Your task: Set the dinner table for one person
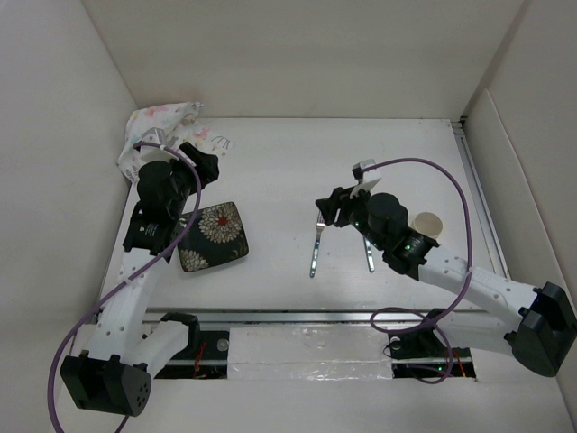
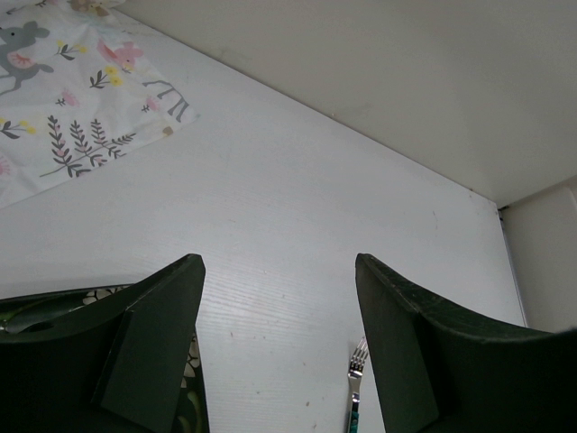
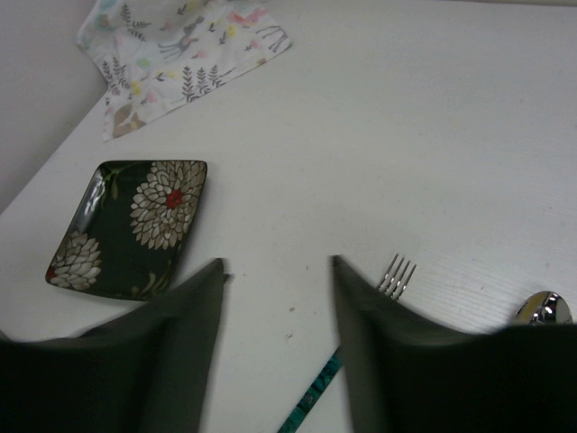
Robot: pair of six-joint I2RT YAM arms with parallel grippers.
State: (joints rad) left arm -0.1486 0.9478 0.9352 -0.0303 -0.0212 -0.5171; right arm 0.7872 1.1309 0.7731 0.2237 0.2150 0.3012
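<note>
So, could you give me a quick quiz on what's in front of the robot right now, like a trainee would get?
1. True or false: the left end effector and the right end effector are both open and hold nothing.
2. Fill in: the dark floral plate lies directly on the white ____.
3. Which lies closest to the right end effector? A) dark floral plate B) fork C) animal-print cloth

Key: 1 true; 2 table; 3 B.
</note>
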